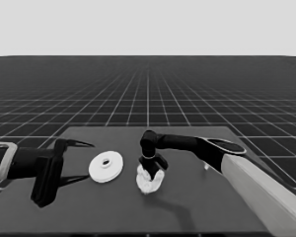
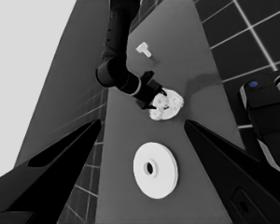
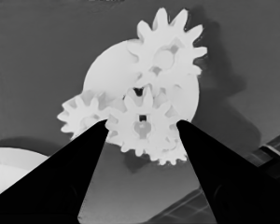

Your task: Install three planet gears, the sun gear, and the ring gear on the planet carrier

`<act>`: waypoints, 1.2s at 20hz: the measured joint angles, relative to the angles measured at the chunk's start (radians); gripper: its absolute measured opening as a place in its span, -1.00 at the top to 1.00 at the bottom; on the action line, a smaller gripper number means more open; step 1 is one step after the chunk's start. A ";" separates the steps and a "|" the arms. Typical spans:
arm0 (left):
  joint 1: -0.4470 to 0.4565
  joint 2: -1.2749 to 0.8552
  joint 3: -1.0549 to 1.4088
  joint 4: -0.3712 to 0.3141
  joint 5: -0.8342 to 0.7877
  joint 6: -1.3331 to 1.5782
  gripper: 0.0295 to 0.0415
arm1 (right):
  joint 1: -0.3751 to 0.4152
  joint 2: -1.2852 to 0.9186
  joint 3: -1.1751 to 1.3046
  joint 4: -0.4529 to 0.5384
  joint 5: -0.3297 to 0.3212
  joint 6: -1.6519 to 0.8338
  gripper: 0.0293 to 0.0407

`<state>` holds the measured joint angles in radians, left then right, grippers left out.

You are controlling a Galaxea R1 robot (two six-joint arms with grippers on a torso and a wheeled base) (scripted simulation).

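Note:
The smaller round part (image 1: 147, 187) lies at the table's middle, and my right gripper (image 1: 152, 174) points down onto it. In the right wrist view the smaller round part (image 3: 107, 74) carries three small toothed gears around its rim (image 3: 168, 46) (image 3: 81, 116) (image 3: 172, 151). A fourth gear (image 3: 142, 126) sits over the centre, and my right gripper (image 3: 142, 123) is shut on it, a fingertip against each side. The larger round part (image 1: 106, 166) lies flat to the left, apart from them. My left gripper (image 1: 89, 160) waits open at the table's left end, holding nothing.
A thin white piece (image 1: 205, 166) lies on the table beside the right arm, also seen past that arm as the thin white piece (image 2: 143, 49). The larger round part (image 2: 154, 170) lies just beyond my left fingertips. Dark machinery with blue lights (image 2: 266, 116) stands past the table's edge.

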<state>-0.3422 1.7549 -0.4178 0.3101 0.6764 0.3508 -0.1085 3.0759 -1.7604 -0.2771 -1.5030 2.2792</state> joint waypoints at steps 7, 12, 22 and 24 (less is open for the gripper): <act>0.000 0.000 0.000 0.000 0.000 0.000 -0.49 | 0.000 0.000 0.000 0.000 0.000 0.073 0.72; 0.000 0.000 0.000 0.000 0.000 0.000 -0.49 | 0.000 0.000 0.000 0.000 0.000 0.097 -0.59; 0.000 0.000 0.000 0.000 0.000 0.000 -0.49 | 0.122 -0.014 0.068 0.100 -0.039 -0.777 -0.64; 0.000 0.000 0.000 0.000 0.000 0.000 -0.49 | 0.132 -0.015 0.071 0.111 -0.038 -0.860 -0.62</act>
<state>-0.3422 1.7549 -0.4178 0.3101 0.6764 0.3508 0.0239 3.0604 -1.6896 -0.1665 -1.5411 1.4196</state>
